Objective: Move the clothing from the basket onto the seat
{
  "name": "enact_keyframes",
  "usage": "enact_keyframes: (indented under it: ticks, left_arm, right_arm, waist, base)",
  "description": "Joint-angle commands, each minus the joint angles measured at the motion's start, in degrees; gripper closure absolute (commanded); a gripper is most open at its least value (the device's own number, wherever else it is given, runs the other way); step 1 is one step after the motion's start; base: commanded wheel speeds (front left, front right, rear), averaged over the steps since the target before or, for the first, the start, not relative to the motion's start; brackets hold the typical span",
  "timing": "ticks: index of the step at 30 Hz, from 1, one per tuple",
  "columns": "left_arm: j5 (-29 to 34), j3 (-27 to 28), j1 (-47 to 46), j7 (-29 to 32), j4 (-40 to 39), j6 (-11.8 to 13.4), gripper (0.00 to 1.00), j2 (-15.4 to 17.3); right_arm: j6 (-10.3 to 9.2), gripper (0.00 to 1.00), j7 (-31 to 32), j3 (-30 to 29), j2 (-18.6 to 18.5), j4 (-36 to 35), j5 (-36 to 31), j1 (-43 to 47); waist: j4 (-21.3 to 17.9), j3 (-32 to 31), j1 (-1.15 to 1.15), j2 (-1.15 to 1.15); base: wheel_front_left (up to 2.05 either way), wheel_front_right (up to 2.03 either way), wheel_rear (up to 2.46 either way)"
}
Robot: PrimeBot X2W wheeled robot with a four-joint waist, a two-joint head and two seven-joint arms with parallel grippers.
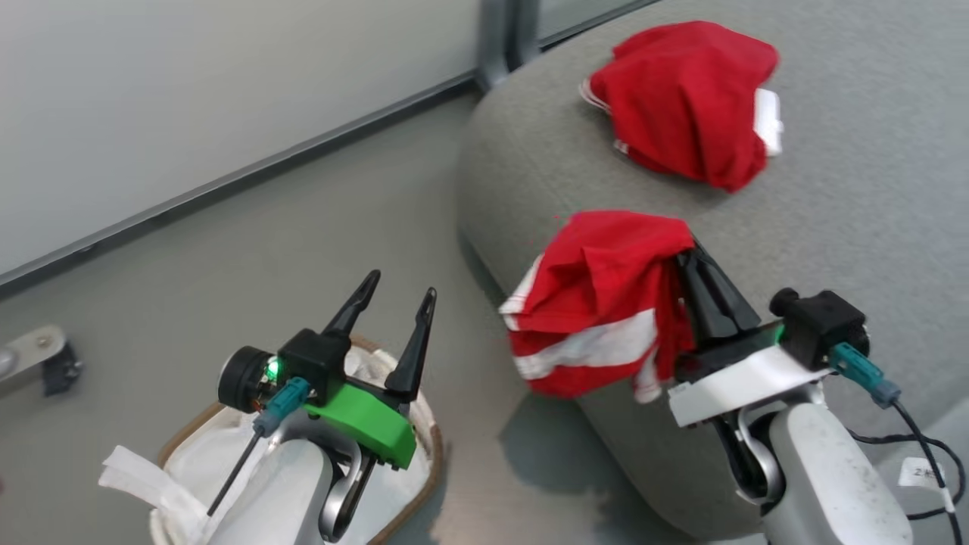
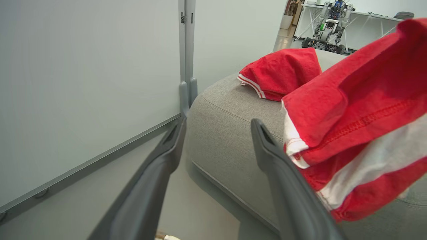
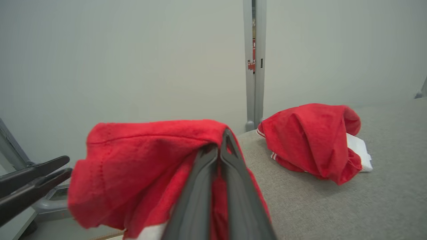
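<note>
— Inspector, the right claw (image 1: pixel 693 253)?
— Your fingers are pressed together, pinching a red garment (image 1: pixel 598 303) at the seat (image 1: pixel 870 189) edge. The second garment (image 1: pixel 685 98) lies beyond the tips, on the seat.
— And the left claw (image 1: pixel 402 285)?
— Spread wide, holding nothing, with the basket (image 1: pixel 433 454) below it.

A crumpled red garment (image 1: pixel 685 98) lies far on the grey fabric couch (image 1: pixel 870 189); a red white-striped garment (image 1: pixel 598 303) hangs at its near edge; brown-rimmed white basket (image 1: pixel 437 454), near left.

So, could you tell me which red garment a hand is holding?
The nearer garment, with the broad white stripe: the right hand is shut on it. The farther garment lies free on the couch.
</note>
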Motion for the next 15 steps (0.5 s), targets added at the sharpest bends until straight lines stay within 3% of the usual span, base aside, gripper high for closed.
enact_keyframes:
  ticks: [1,6,15]
  left_arm:
    - [0.4,-0.8,0.3,0.0,0.1,-0.2,0.0,0.4]
    - [-0.6,-3.8,-1.9,0.0,1.3,-0.2,0.0,0.4]
    - [-2.8,-7.3,-4.3,0.0,2.0,-0.2,0.0,1.1]
  right_arm:
    - [-0.06,1.0,0.0,-1.4,-0.2,-1.0,0.2,1.2]
    - [-0.06,1.0,0.0,-5.2,-0.1,-3.6,0.7,3.6]
    - [-0.06,1.0,0.0,-8.4,-0.1,-6.3,-5.7,1.9]
  waist:
    - [-7.5,1.9,0.0,0.0]
    - [-8.4,2.7,0.0,0.0]
    - [-9.0,4.8,0.0,0.0]
  base:
    - [0.0,0.0,0.0]
    - [0.0,0.0,0.0]
    - [0.05,0.05,0.05]
